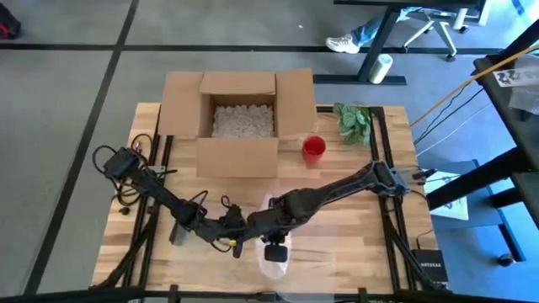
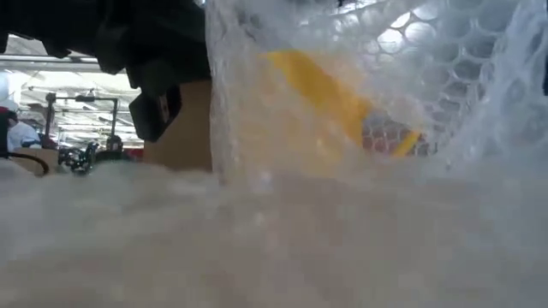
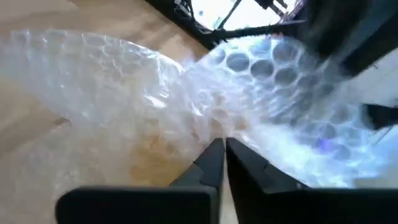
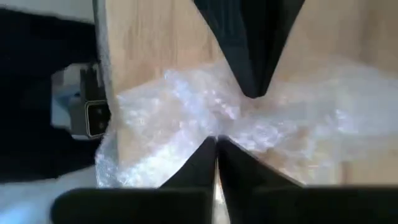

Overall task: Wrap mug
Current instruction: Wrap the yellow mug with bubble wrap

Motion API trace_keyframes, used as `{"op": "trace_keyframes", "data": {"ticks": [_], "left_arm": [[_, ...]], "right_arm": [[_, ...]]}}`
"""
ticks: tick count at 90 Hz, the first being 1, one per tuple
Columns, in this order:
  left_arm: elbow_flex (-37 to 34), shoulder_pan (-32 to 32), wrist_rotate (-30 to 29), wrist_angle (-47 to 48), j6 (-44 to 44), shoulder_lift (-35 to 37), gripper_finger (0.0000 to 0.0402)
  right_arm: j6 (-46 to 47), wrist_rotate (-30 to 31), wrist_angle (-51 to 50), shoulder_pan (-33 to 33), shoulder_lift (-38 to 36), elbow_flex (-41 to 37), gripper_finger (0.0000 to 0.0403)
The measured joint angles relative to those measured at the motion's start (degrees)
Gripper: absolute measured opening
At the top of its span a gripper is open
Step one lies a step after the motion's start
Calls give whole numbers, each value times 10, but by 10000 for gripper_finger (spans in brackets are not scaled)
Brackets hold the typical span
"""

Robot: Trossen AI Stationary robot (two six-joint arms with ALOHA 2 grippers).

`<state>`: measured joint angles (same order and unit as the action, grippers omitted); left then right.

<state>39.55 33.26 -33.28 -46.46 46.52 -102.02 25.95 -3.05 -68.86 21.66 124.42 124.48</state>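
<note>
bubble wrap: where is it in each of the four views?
High: bubble wrap at the table's near edge, under both grippers.
Low: fills the frame, over a yellow object.
Left wrist: spread on the wood, left gripper pinching it.
Right wrist: bunched at centre, right gripper pinching it.
Shared landmark: the wooden table.

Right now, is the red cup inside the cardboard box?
No, in the high view the red cup stands on the table just outside the cardboard box.

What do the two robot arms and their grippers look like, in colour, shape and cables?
Both arms are dark, slim and jointed. The left arm has loose black cables looping near its base. The left gripper and the right gripper each have two flat black fingers that taper to narrow tips.
</note>
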Motion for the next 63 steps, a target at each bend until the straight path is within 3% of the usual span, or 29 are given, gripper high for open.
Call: {"op": "trace_keyframes", "data": {"ticks": [11,27,49,63], "left_arm": [[0,0,0,-5,0,0,0],[-1,0,0,-9,-2,0,0],[-1,10,0,-29,-23,1,0],[-1,31,0,-34,-40,22,0]], "right_arm": [[-17,57,3,1,-1,14,0],[-24,70,28,-4,3,-16,0],[1,21,64,-4,5,-116,0],[19,5,69,-3,5,-134,0]]}}
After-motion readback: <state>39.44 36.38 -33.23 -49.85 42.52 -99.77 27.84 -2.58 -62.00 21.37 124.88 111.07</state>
